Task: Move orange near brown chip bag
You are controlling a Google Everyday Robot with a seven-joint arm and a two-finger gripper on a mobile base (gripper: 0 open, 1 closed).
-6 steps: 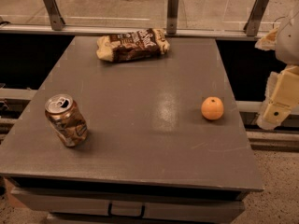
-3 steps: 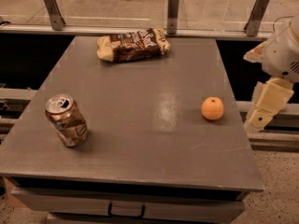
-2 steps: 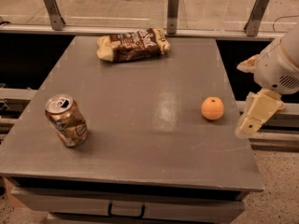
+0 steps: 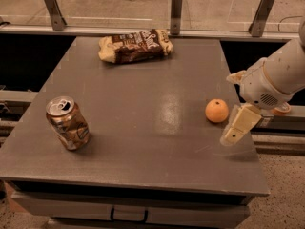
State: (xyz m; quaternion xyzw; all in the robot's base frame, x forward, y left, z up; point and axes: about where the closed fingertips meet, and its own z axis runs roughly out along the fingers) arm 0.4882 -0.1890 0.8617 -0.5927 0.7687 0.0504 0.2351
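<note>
The orange (image 4: 217, 110) sits on the grey table (image 4: 143, 104) near its right edge. The brown chip bag (image 4: 135, 45) lies at the table's far side, left of centre, well away from the orange. My gripper (image 4: 236, 130) hangs from the white arm at the right, just right of the orange and slightly nearer the front. It is above the table's right edge, apart from the orange and holding nothing.
A brown-gold soda can (image 4: 67, 123) stands tilted at the front left of the table. A metal rail with posts (image 4: 176, 6) runs behind the table. The floor shows to the right of the table.
My arm and gripper have moved left and down from beyond the table's right edge toward the orange. The orange, bag and can have not moved.
</note>
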